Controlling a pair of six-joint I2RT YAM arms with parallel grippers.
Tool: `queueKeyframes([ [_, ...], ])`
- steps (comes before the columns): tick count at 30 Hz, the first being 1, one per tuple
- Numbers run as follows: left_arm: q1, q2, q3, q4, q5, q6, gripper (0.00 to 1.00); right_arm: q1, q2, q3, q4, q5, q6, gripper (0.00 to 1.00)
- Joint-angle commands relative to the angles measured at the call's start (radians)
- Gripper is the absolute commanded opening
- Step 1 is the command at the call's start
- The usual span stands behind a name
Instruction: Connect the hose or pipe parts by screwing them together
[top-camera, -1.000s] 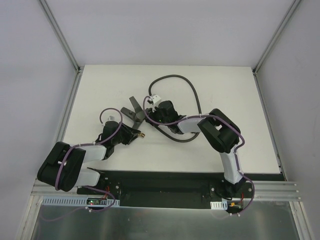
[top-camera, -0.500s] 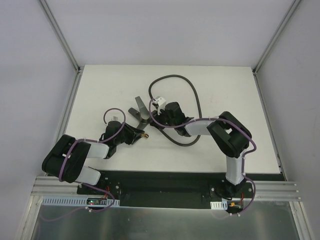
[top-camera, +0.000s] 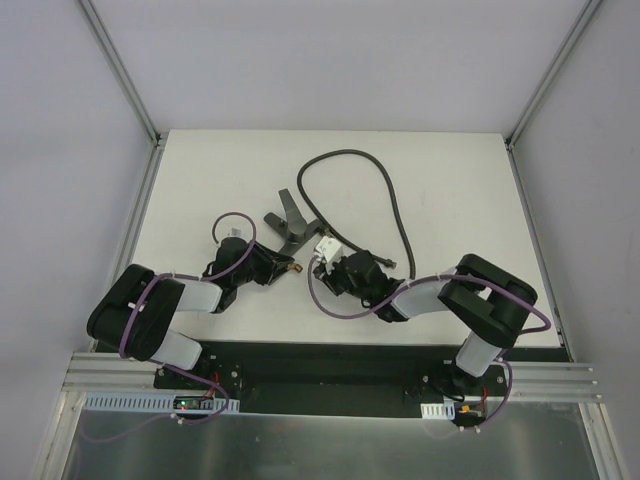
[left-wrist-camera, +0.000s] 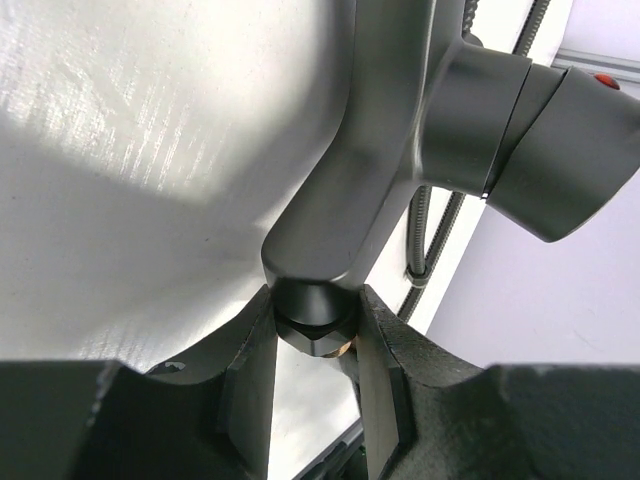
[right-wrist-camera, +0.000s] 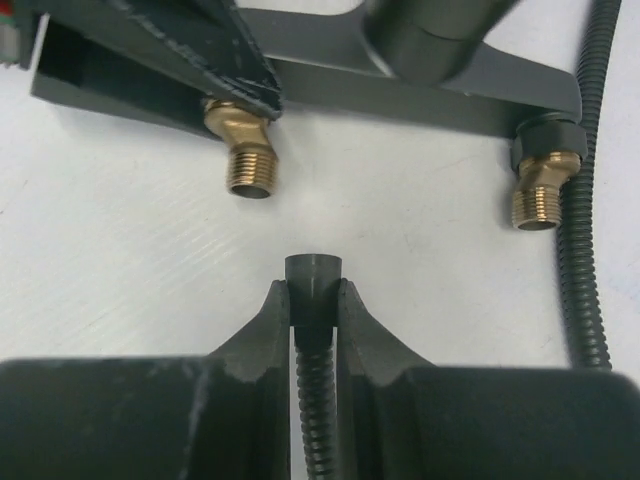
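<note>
- Left claw (left-wrist-camera: 312, 335) grips one leg of the single dark-grey forked metal fitting (left-wrist-camera: 345, 190).
- I count two brass threaded tips (right-wrist-camera: 247, 165) on it.
- Right claw (right-wrist-camera: 312, 290) pinches the end of the one dark-grey ribbed hose (top-camera: 385, 185), near a tip; the rest loops over the white counter (top-camera: 200, 180).

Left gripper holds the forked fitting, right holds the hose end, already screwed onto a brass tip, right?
Not yet: the right wrist view shows the hose end, in the right gripper, apart from the brass tip. The left gripper does hold the forked fitting.
</note>
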Motion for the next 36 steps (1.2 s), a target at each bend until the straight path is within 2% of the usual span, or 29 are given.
queueKeyframes([
  [1,-0.014,-0.009,0.049,0.099,0.008,-0.025,0.0,0.068,-0.012,-0.059,0.29,0.162,-0.167,0.01],
  [8,-0.014,-0.024,0.045,0.086,0.003,-0.031,0.0,0.134,0.023,-0.038,0.318,0.24,-0.284,0.01],
  [28,-0.015,-0.029,0.064,0.073,0.011,-0.031,0.0,0.21,0.094,0.076,0.136,0.289,-0.369,0.01],
  [36,-0.017,-0.03,0.068,0.068,0.014,-0.039,0.0,0.23,0.12,0.077,0.163,0.363,-0.465,0.01],
])
